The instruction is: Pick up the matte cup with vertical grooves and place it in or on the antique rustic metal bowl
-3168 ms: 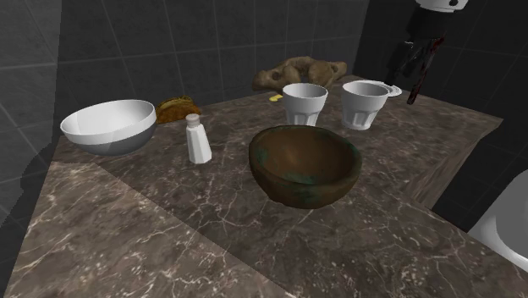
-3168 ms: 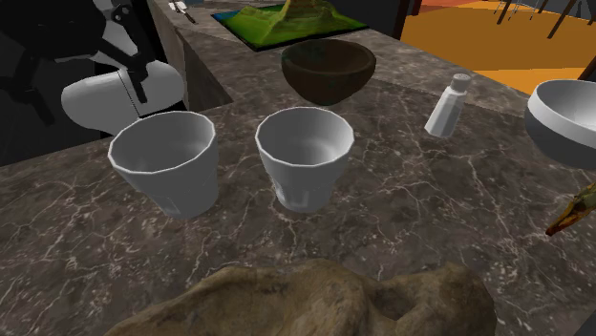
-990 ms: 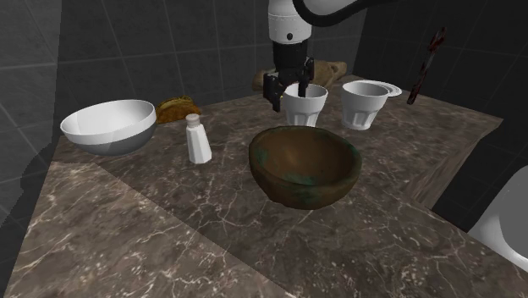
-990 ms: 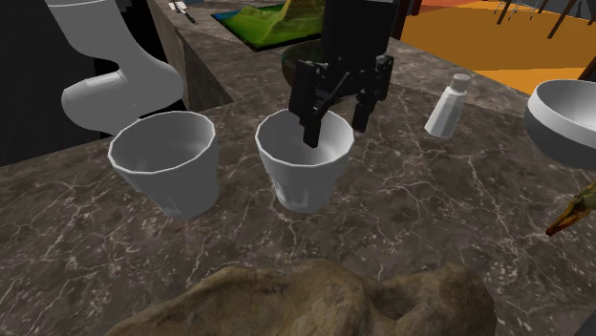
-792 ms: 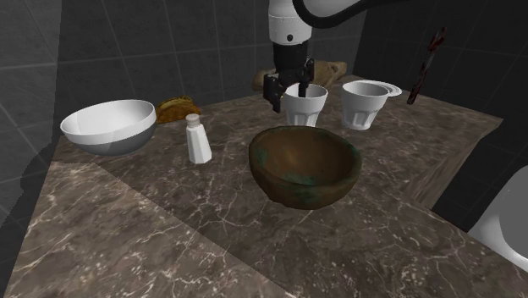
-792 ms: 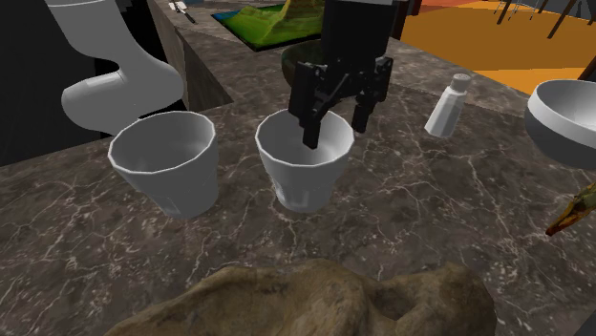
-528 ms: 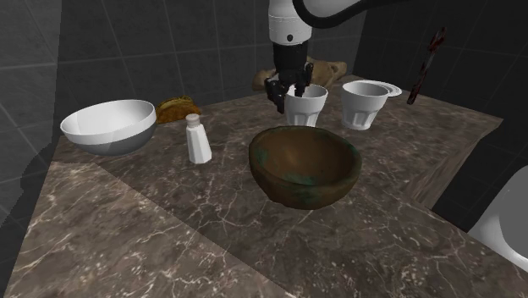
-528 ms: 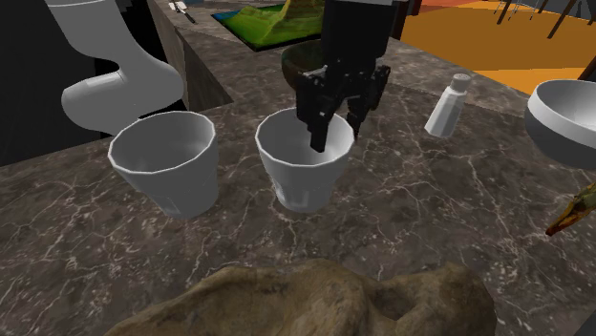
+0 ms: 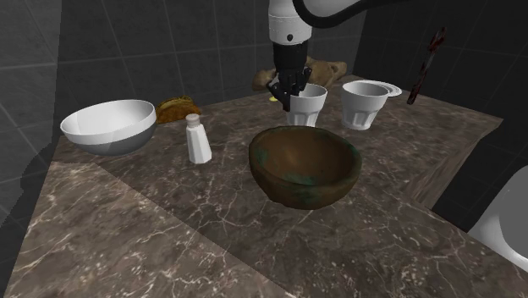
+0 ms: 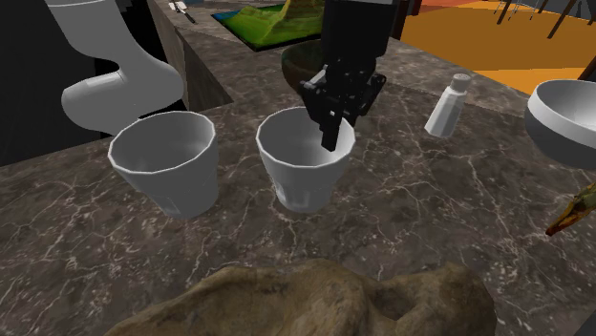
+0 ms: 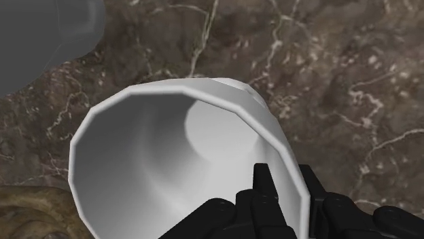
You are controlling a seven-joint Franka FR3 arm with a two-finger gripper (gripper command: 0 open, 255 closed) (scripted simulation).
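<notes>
Pinching the white cup (image 10: 304, 181) by its rim, the end effector (image 10: 333, 134) has one finger hidden behind the wall.

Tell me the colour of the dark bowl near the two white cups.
The bowl is rusty brown with blue-green patches, clearest in the shoulder view.

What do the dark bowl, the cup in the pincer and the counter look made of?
The bowl looks like aged metal: dull brown, green patches. The cup is plain matte white, faceted; material unclear. The counter looks like marble: brown, pale veins.
</notes>
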